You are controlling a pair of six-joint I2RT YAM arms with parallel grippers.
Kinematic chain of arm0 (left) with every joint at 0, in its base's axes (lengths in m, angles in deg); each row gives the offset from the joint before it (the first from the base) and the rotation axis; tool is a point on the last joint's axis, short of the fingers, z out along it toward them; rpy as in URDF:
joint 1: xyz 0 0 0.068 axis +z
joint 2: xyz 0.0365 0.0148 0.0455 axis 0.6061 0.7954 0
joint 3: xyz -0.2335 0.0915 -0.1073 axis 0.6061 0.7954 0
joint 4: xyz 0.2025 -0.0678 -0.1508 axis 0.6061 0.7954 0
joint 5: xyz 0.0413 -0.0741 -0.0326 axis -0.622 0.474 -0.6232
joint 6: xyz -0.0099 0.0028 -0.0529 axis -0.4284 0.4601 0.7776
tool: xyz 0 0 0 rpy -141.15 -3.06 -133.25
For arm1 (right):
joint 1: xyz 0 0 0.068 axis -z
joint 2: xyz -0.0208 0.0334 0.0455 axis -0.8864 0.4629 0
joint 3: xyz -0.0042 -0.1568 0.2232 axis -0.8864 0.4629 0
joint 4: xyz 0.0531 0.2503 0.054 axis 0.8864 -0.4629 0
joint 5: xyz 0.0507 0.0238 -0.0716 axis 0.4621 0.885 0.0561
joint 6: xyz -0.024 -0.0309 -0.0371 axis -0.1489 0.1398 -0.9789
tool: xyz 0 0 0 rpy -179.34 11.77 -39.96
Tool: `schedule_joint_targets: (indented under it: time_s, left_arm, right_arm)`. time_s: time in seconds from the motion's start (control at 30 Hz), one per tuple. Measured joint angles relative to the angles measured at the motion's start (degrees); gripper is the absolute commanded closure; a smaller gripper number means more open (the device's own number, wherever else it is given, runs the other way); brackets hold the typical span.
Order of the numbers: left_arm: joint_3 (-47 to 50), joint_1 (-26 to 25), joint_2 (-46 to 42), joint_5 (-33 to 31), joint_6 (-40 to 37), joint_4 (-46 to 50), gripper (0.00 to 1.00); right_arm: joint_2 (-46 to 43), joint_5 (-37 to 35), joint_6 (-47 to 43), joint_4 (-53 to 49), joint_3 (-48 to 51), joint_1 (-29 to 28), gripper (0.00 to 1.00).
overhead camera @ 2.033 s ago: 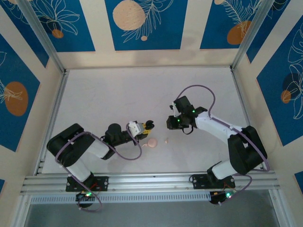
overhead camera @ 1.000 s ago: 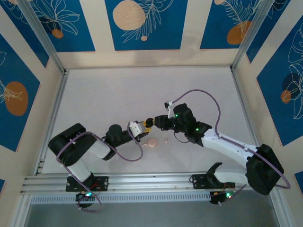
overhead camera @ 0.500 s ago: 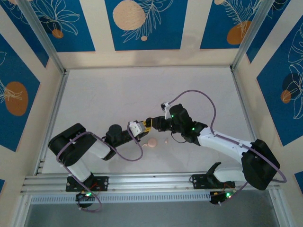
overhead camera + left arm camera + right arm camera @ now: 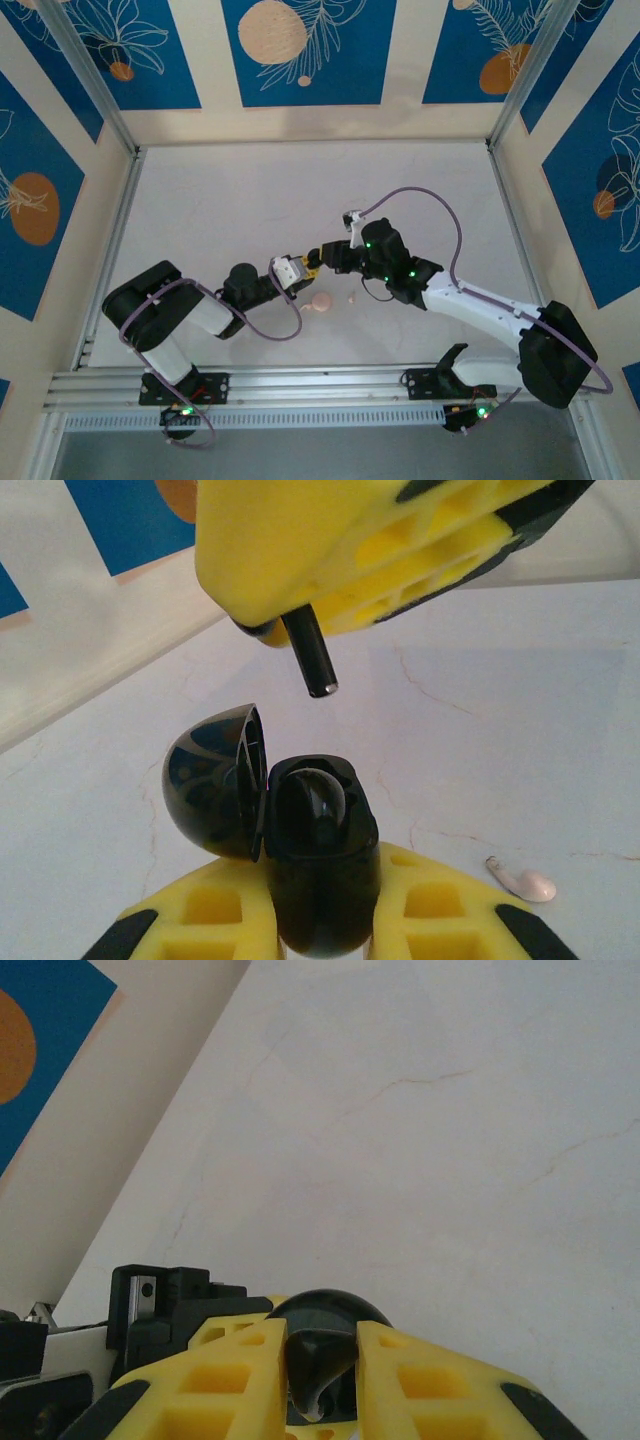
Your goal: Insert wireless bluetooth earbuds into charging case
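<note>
In the left wrist view my left gripper [image 4: 320, 878] is shut on a black charging case [image 4: 322, 910], held upright. Its lid [image 4: 215, 780] hangs open to the left, and a glossy black bud [image 4: 310, 800] sits inside. Just above the case, my right gripper [image 4: 300, 615] is shut on a black earbud [image 4: 312, 660] whose stem points down at the opening without touching it. The right wrist view shows the same earbud [image 4: 320, 1360] pinched between my yellow fingers [image 4: 230, 1380], with the case's dome [image 4: 325, 1305] behind. From above, the two grippers [image 4: 305, 267] [image 4: 322, 256] meet at mid-table.
A round pale pink case [image 4: 321, 302] lies on the white table just near of the grippers. A loose pale pink earbud [image 4: 353, 297] lies to its right, and it shows on the table in the left wrist view too [image 4: 522, 882]. Patterned walls ring the table.
The right arm swung left to mid-table and brought its black earbud over the case held by the left gripper. In the last half second it only shifted slightly. The left arm stayed put.
</note>
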Motion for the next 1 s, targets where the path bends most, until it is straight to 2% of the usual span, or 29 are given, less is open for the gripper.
schedule_joint_targets:
  time_s: [1.0]
  left_arm:
    - [-0.6,0.0,-1.9,-1.1,2.0,-0.2,0.91]
  right_arm:
    - [1.9,-2.0,-0.9,2.0,0.0,-1.5,0.79]
